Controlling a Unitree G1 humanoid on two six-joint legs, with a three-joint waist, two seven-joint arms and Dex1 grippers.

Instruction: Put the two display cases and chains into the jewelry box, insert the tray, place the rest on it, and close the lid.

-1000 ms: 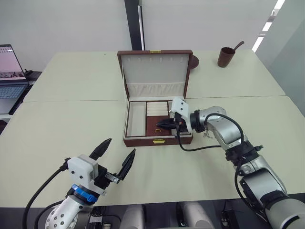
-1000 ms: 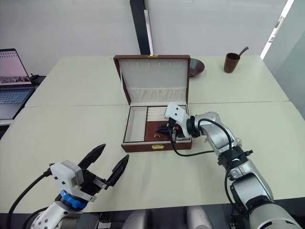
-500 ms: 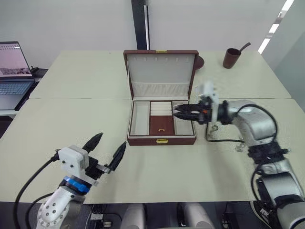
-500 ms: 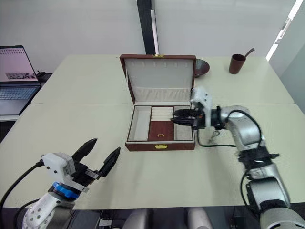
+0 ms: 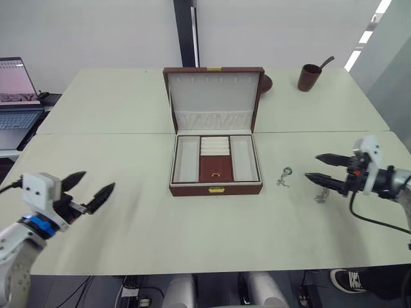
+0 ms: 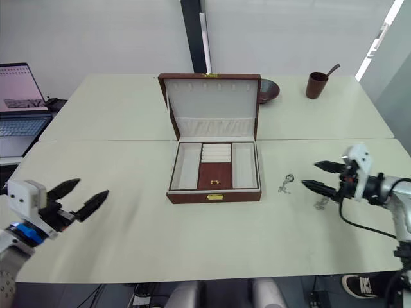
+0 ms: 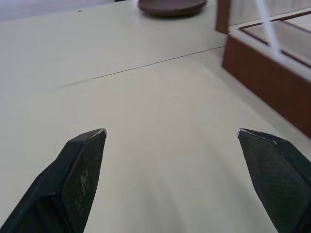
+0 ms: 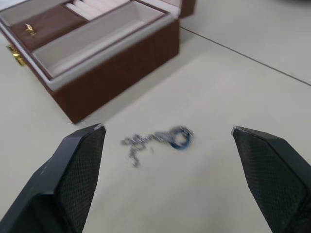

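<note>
The jewelry box (image 5: 216,188) stands mid-table with its lid (image 5: 213,96) upright. The tray (image 5: 216,168) sits inside it, gold knob on its brown centre panel. One silver chain (image 5: 284,177) lies on the table right of the box. Another chain (image 5: 321,194) lies just below my right gripper (image 5: 311,165). That gripper hovers open and empty, pointing toward the box; its wrist view shows a chain (image 8: 158,140) between its spread fingers. My left gripper (image 5: 98,179) is open and empty near the table's front left. The display cases are out of view.
A laptop (image 5: 13,93) sits at the far left edge. A brown cup (image 5: 308,77) with a spoon stands at the back right. A dark bowl (image 5: 264,82) sits behind the lid's right corner. A seam (image 5: 96,133) crosses the table at the box's back edge.
My right gripper has pulled out of the box, swung away to the right and opened. My left arm has moved out to the left. The camera view has shifted only slightly.
</note>
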